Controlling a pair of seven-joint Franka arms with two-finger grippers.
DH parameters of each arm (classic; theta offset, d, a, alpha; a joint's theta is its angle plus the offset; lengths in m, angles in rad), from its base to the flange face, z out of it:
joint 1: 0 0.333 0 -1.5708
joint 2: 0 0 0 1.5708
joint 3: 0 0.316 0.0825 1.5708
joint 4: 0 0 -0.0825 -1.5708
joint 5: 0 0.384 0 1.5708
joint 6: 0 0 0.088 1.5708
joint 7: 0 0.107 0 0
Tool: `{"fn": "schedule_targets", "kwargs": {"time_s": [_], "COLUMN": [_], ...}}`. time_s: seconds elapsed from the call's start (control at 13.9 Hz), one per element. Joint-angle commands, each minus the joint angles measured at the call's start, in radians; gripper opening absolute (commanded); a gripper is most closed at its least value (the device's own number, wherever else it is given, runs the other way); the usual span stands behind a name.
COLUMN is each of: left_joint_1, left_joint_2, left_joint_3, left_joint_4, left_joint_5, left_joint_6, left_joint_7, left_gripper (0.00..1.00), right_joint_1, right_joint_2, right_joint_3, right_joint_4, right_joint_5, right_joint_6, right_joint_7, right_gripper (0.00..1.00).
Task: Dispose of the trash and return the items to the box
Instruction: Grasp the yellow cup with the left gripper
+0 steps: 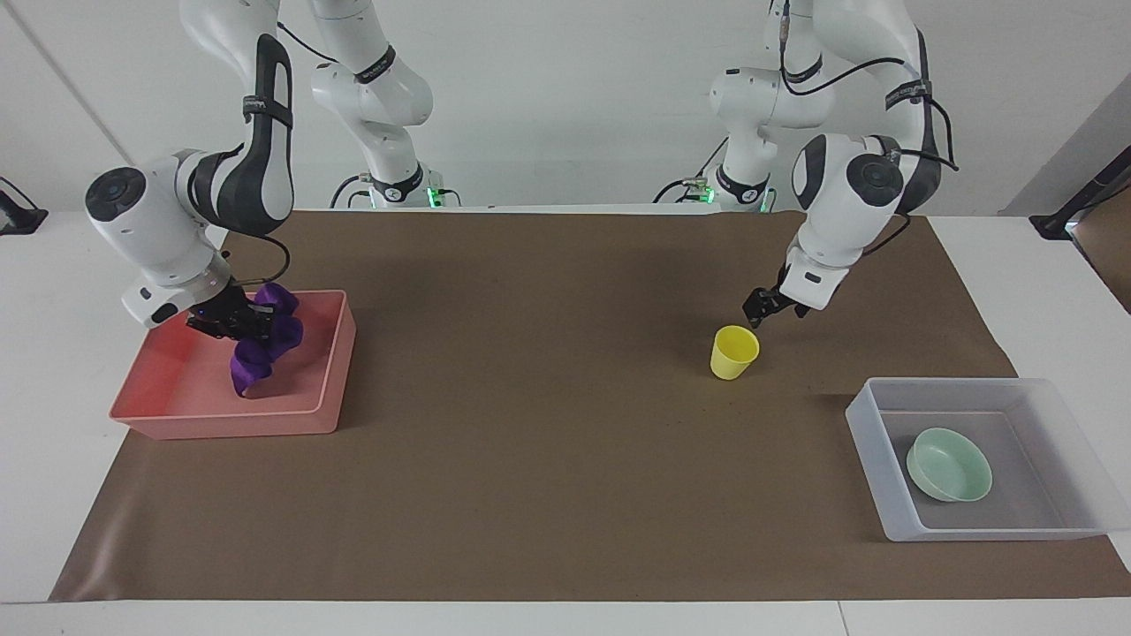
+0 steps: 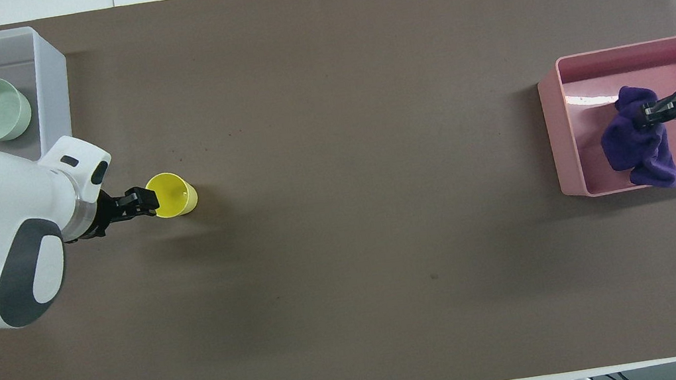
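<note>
Nearest the robots, the yellow cup stood upright on the brown worktop toward the left arm's end, with the left hand hovering just above its rim; that hand's fingers were wide apart. Toward the right arm's end, the right hand was opening to let go of the purple rag, whose lower folds appeared to rest inside the pink tray. Farthest from the robots, the green bowl lay in the clear box. Judging by this, the rag's disposal was nearly finished and the cup's pickup was beginning: next the right hand would need to finish releasing, and the left to descend around the cup's wall.
</note>
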Motion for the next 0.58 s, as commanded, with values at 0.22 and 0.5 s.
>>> {"fn": "schedule_targets", "kwargs": {"time_s": [0.22,0.5], "left_joint_1": [-0.033,-0.023], "left_joint_2": [0.019,0.044], "left_joint_3": [0.014,0.014], "left_joint_4": [-0.083,-0.083], "left_joint_5": [0.013,0.013], "left_joint_6": [0.166,0.229], "left_joint_7": [-0.058,-0.063], "left_gripper": [0.01,0.00], "right_joint_1": [0.049,0.112], "right_joint_2": [-0.023,-0.038], "right_joint_3": [0.013,0.013], "right_joint_4": [0.071,0.220], "right_joint_5": [0.010,-0.005], "right_joint_6": [-0.080,-0.307], "right_joint_7": [0.005,0.085], "right_gripper": [1.00,1.00]}}
